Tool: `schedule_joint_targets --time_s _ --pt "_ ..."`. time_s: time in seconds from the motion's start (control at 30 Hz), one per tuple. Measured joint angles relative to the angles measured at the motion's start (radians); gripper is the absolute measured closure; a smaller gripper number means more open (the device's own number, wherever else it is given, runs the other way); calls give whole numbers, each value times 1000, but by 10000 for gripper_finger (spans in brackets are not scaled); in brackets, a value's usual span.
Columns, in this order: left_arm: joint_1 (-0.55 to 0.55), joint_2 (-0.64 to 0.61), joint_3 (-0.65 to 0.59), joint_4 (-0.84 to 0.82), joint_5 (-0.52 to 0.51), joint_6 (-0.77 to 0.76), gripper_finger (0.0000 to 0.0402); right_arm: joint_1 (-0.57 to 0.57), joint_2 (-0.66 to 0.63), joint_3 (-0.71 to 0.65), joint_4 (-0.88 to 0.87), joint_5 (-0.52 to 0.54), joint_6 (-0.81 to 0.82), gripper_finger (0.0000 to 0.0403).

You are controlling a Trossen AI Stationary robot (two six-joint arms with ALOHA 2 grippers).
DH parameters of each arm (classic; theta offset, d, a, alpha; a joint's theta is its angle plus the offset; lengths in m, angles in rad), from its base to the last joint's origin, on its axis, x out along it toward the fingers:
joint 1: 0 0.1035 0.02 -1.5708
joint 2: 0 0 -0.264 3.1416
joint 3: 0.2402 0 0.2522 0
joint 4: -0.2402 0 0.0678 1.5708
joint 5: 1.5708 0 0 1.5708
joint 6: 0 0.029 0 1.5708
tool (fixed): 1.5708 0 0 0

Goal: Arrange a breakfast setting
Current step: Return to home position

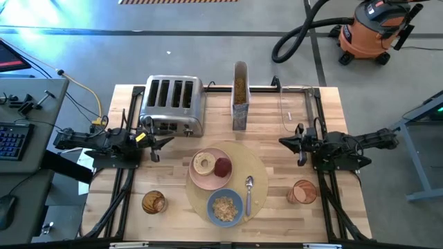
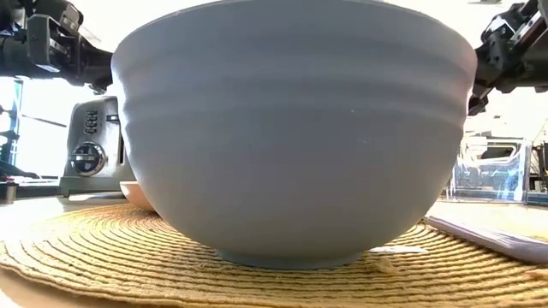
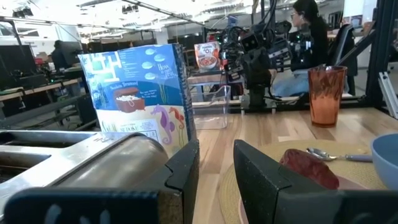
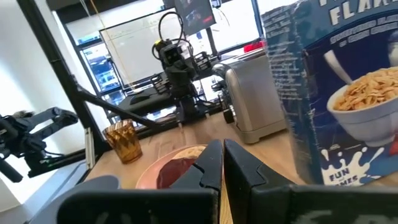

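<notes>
Since both arms hang out at the sides, the middle of the table [image 1: 284, 223] is wide open. The left gripper [image 1: 160, 145] hovers just in front of the toaster [image 1: 172, 104], with its jaws apart by a small gap and nothing in them. The right gripper [image 1: 291, 143] is opposite it, near the clear container [image 1: 294, 111]. In its wrist view its fingers look pressed nearly together, also empty.

The round placemat [image 1: 259, 162] sits centre-front. The pink plate [image 1: 208, 182] takes the mat's rear-left part, its rim reaching about to the mat's left edge. On it the bagel [image 1: 203, 164] and the red fruit [image 1: 223, 167] lie side by side. The blue bowl [image 1: 210, 206] is right at the mat's front edge, with cereal flakes [image 1: 225, 207] inside. I can't tell if it touches the plate, but they're very close. The spoon [image 1: 249, 188] lies on the mat just right of the bowl, handle pointing at the table's front edge.

The mat's right-rear half is bare. An amber glass [image 1: 154, 202] stands off the mat front-left, and an orange cup [image 1: 302, 191] front-right, each with bare wood around it. The cereal box [image 1: 239, 97] stands near the back edge, between toaster and clear container.
</notes>
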Motion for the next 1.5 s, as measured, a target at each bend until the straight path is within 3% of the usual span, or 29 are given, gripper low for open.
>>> schedule_joint_targets --time_s 1.23,1.5 --pt "0 1 0 0 0 -2 311 -8 4 0 -1 0 0 403" --pt "0 1 -1 9 0 -182 311 -8 4 0 -1 1 -47 403"
